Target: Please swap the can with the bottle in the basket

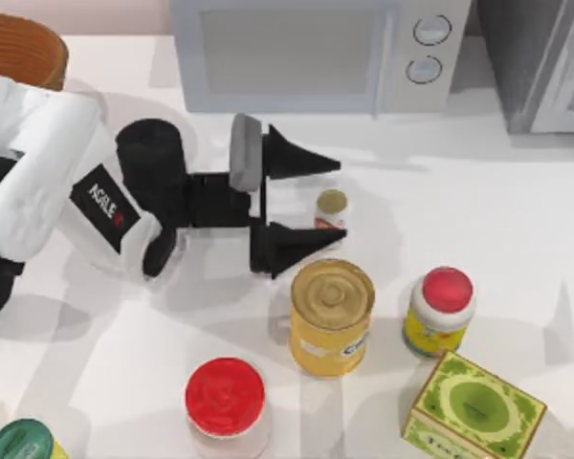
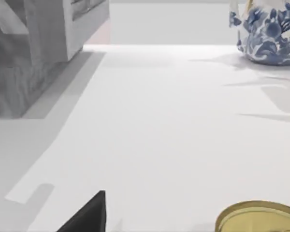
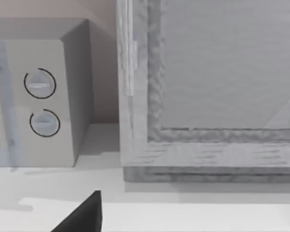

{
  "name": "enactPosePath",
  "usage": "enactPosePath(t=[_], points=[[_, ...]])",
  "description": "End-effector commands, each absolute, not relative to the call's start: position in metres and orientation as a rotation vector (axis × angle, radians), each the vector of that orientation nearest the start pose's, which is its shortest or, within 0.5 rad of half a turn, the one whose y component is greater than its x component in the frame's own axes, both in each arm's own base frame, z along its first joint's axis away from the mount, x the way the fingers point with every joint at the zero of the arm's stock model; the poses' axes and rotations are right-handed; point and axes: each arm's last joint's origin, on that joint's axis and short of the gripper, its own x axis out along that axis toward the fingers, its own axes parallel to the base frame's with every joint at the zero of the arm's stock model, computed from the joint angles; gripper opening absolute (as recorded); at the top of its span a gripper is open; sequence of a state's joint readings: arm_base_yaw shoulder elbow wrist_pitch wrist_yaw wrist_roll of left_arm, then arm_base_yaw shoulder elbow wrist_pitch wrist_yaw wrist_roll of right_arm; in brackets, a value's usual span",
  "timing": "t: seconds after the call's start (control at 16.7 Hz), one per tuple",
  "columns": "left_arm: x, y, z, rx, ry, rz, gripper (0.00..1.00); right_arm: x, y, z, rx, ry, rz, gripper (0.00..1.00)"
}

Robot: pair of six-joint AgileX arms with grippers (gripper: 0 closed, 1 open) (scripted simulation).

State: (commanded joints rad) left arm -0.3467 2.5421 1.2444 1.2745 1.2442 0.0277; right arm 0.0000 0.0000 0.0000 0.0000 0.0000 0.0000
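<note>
Wicker basket (image 1: 19, 48) sits far left while our left gripper (image 1: 337, 199) spreads wide around the bottle (image 1: 331, 207), just beyond the can (image 1: 331, 316); our left wrist camera adds a blue-white teapot (image 2: 268, 31).

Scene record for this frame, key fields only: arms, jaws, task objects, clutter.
left gripper: open, jaws either side of the bottle, above the table's middle
bottle: upright on table, outside the basket
can: upright on table, just in front of the bottle
basket: far left corner, contents hidden
right gripper: finger tip facing the microwave
clutter: red-capped yellow bottle, green box, red-lidded jar
</note>
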Motion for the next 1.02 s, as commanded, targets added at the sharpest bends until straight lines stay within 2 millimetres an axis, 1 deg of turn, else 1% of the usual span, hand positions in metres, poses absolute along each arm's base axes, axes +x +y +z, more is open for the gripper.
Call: enactPosePath(t=[0.06,0.18,0.24,0.36,0.48,0.54,0.66,0.78,0.9,1.02], points=[[0.411,-0.172,0.035,0.003,-0.005,-1.538,1.00,0.106,-0.001,0.160,0.000,0.000,0.000,1.00],[0.412,-0.163,0.062,0.007,-0.012,-1.473,1.00,0.106,-0.001,0.160,0.000,0.000,0.000,1.00],[0.410,-0.158,0.079,0.009,-0.018,-1.433,1.00,0.106,-0.001,0.160,0.000,0.000,0.000,1.00],[0.403,-0.144,0.119,0.014,-0.030,-1.341,1.00,0.106,-0.001,0.160,0.000,0.000,0.000,1.00],[0.386,-0.129,0.163,0.016,-0.042,-1.236,1.00,0.106,-0.001,0.160,0.000,0.000,0.000,1.00],[0.374,-0.120,0.184,0.017,-0.047,-1.179,1.00,0.106,-0.001,0.160,0.000,0.000,0.000,1.00],[0.343,-0.101,0.221,0.016,-0.054,-1.058,1.00,0.106,-0.001,0.160,0.000,0.000,0.000,1.00],[0.305,-0.082,0.249,0.013,-0.057,-0.930,1.00,0.106,-0.001,0.160,0.000,0.000,0.000,1.00],[0.262,-0.063,0.264,0.010,-0.057,-0.797,1.00,0.106,-0.001,0.160,0.000,0.000,0.000,1.00],[0.220,-0.047,0.266,0.005,-0.053,-0.662,1.00,0.106,-0.001,0.160,0.000,0.000,0.000,1.00]])
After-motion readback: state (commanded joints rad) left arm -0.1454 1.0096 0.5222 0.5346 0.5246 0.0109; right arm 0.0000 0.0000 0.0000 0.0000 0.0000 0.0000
